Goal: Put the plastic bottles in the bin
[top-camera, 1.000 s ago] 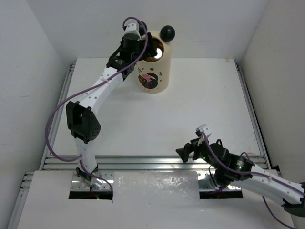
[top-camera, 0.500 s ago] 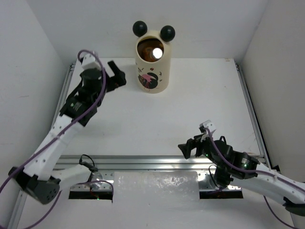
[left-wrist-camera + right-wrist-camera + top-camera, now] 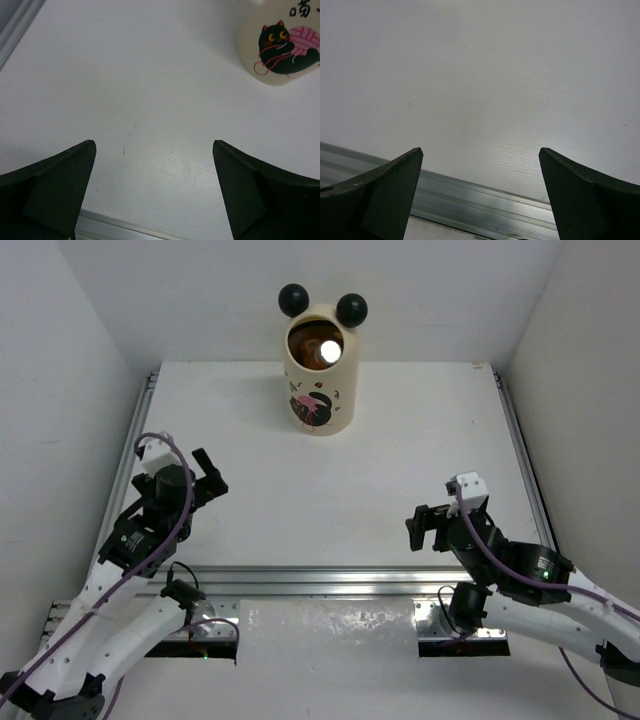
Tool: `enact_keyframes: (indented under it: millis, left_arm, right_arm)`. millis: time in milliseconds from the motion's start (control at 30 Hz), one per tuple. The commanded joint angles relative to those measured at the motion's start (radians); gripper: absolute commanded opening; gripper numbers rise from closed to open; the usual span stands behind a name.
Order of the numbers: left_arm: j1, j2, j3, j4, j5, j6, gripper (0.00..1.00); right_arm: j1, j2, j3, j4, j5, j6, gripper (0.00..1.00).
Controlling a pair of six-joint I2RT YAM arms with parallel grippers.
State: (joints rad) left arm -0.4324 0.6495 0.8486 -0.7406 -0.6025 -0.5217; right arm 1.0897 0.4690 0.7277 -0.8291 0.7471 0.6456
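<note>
The cream bin [image 3: 321, 390] with two black ball ears stands upright at the back middle of the table. In its mouth I see an orange bottle top [image 3: 312, 348] and a bright round cap [image 3: 329, 353]; no bottle lies on the table. My left gripper [image 3: 212, 472] hangs open and empty over the near left of the table, far from the bin. In the left wrist view the bin's cat print [image 3: 282, 45] shows at the upper right beyond the open left gripper [image 3: 155, 185]. My right gripper [image 3: 416, 527] is open and empty at the near right, and the right wrist view shows only bare table between its fingers [image 3: 480, 192].
A metal rail [image 3: 330, 580] runs along the table's near edge, below both grippers, and it shows in the right wrist view [image 3: 485, 202]. Side rails [image 3: 525, 470] border the white table. White walls close in the left, back and right.
My left arm has pulled back from over the bin's mouth to the near left of the table, still open. The right gripper has shifted a little to the right.
</note>
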Motion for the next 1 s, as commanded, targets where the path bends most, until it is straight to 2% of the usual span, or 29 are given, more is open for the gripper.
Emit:
enact_keyframes:
  millis: [0,167,333,967]
  left_arm:
    - [-0.002,-0.066,-0.002,0.038,-0.077,-0.017,1.0]
    - [-0.002,-0.14,-0.034,0.055,-0.1,-0.003,1.0]
    - [-0.002,-0.191,-0.08,0.115,-0.045,0.043,1.0]
    - [-0.002,-0.152,-0.086,0.132,0.0,0.066,1.0]
  right_arm:
    - [0.004,0.016,0.032,-0.105,0.139,-0.001,0.99]
    - [0.004,-0.004,0.013,-0.09,0.159,-0.057,0.99]
    - [0.004,-0.013,0.003,-0.079,0.152,-0.06,0.99]
    - [0.004,-0.023,-0.01,-0.044,0.13,-0.073,0.99]
